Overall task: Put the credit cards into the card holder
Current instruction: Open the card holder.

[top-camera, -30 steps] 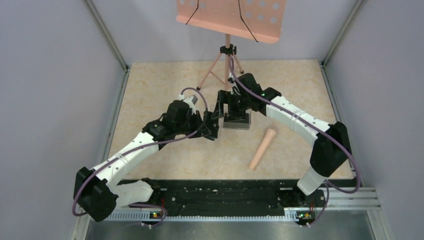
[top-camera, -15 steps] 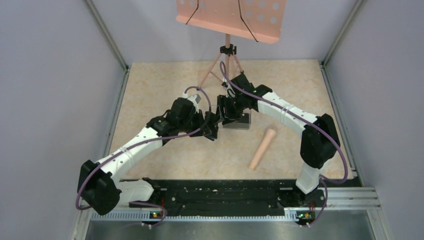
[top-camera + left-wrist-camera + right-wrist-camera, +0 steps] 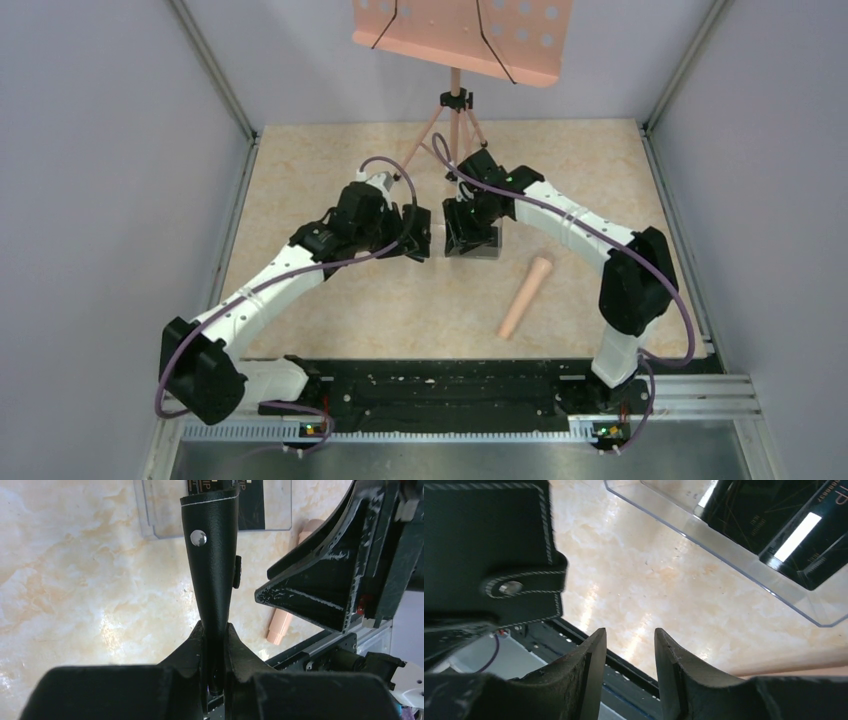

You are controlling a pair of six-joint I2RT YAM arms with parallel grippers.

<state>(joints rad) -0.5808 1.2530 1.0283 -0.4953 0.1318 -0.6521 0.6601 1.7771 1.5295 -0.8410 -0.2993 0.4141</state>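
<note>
My left gripper [image 3: 215, 630] is shut on the lower edge of the card holder [image 3: 212, 570], a black wallet with a silver snap, held upright and edge-on above the table. In the right wrist view the card holder [image 3: 484, 545] fills the upper left with its snap tab. The credit cards [image 3: 774, 525] are black and lie in a clear plastic box [image 3: 744, 570]; they also show in the left wrist view [image 3: 250, 510]. My right gripper [image 3: 630, 637] is open and empty, above the table beside the box. In the top view the left gripper [image 3: 420, 240] and the right gripper [image 3: 460, 232] are close together.
A pink cylinder [image 3: 526, 297] lies on the table to the right of the grippers. A pink music stand [image 3: 455, 110] stands at the back. The clear box [image 3: 488, 245] sits under the right gripper. A black rail [image 3: 450, 385] runs along the near edge.
The left gripper has moved away from the near edge with the card holder. The right gripper has moved down over the clear box.
</note>
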